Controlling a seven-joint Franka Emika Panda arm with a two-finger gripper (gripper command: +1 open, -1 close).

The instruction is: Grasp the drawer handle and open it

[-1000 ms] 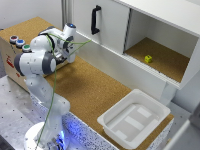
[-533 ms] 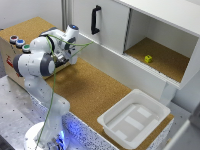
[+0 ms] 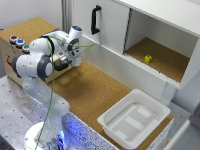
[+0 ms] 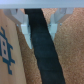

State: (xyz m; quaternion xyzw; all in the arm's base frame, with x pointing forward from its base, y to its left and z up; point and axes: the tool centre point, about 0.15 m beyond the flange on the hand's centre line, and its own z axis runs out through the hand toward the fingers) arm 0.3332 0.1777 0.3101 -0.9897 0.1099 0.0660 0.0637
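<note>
Black drawer handle [image 4: 44, 47] sits between your parted fingers [image 4: 22, 25], one on each side, so closing should clamp it squarely.

A: Ext. cam sits high, well back, looking down at an angle across the whole bench: arm [image 3: 37, 65] at the exterior view's left, white cabinet [image 3: 150, 35] along the far side, white tray [image 3: 134, 120] near the lower right.

B: And the wrist cam?

A: Very close. Looks straight along the gripper [image 4: 38, 30] down past the drawer [image 4: 12, 60] front, w/ the drawer handle [image 4: 44, 55] running through the middle of the pic (blurry at that range).

B: Overlap btw. the two?

A: Only the tan box [image 3: 15, 50] face, its handle and the cork by the arm's end; in the ext. view the arm hides most of it.
</note>
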